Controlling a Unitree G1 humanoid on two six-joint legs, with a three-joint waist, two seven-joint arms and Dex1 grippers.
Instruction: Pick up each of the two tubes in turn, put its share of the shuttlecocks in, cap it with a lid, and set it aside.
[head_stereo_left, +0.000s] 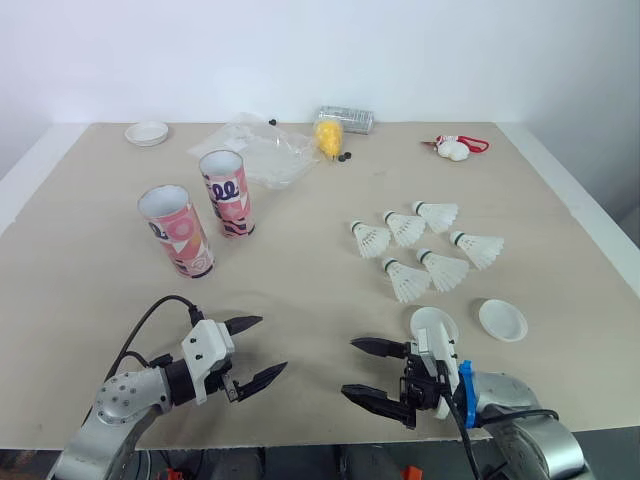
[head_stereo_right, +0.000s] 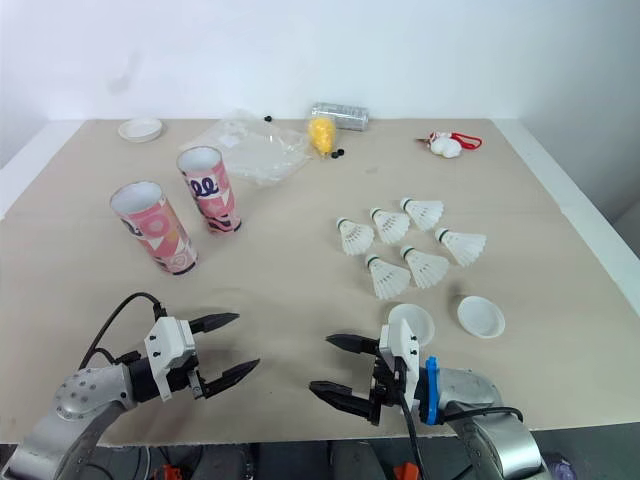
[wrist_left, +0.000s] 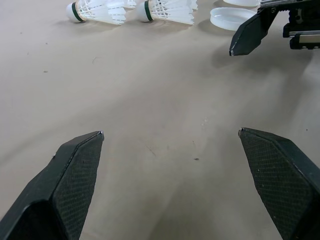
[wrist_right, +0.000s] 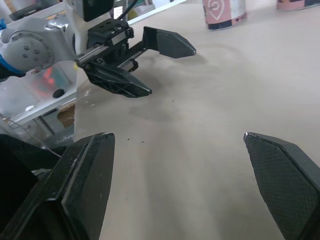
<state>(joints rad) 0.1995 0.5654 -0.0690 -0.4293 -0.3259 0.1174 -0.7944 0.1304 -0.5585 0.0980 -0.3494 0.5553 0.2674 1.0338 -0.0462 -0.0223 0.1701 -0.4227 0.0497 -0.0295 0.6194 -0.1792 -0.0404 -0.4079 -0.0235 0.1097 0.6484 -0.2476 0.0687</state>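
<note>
Two pink patterned tubes stand upright and open-topped at the left: the nearer tube and the farther tube. Several white shuttlecocks lie in a cluster at the right. Two white lids rest near the front right: one lid lies free, the other lid sits just behind my right gripper. My left gripper is open near the front edge, holding nothing. My right gripper is open, facing the left one across bare table.
At the back lie a clear plastic bag, a yellow object, a silvery packet, a small white dish and red-handled scissors with a white object beside them. The table's front edge runs just below both grippers.
</note>
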